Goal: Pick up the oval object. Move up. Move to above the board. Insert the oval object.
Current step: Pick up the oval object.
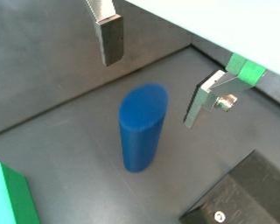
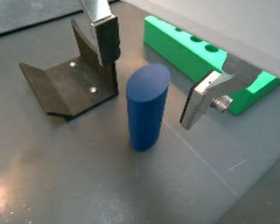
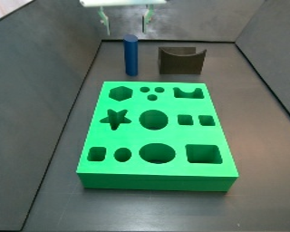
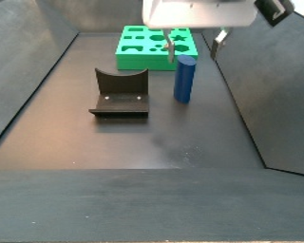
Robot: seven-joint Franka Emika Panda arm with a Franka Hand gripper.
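Board [image 3: 159,136]: bright green slab with many cut-outs, flat on the dark floor, well apart from the peg in a side view; its edge also visible in a wrist view [image 2: 189,48].

Fixture [image 4: 121,93]: dark L-shaped bracket on a base plate, standing near the peg; also seen in a side view [image 3: 180,59] and in a wrist view [image 2: 66,83]. No contact with the peg.

Oval object [image 3: 130,54]: plain blue peg, upright on the floor beside the fixture, beyond the far end of the board. Long axis vertical. Rounded top face visible in both wrist views [image 1: 142,122] [image 2: 146,105].

Gripper [image 1: 154,61]: hovering above the peg, fingers spread wide, nothing held. Peg directly below the gap and roughly centred between the two silver plates [image 2: 203,98]; no pad touching it. In a side view [image 4: 199,43], gripper body above the peg top.

Judgement: pick-up step not yet done. Coming move likely a straight descent along the vertical axis of the peg, followed by closure on its sides.

Markings: no brand, label or legible writing on peg, board or fixture.
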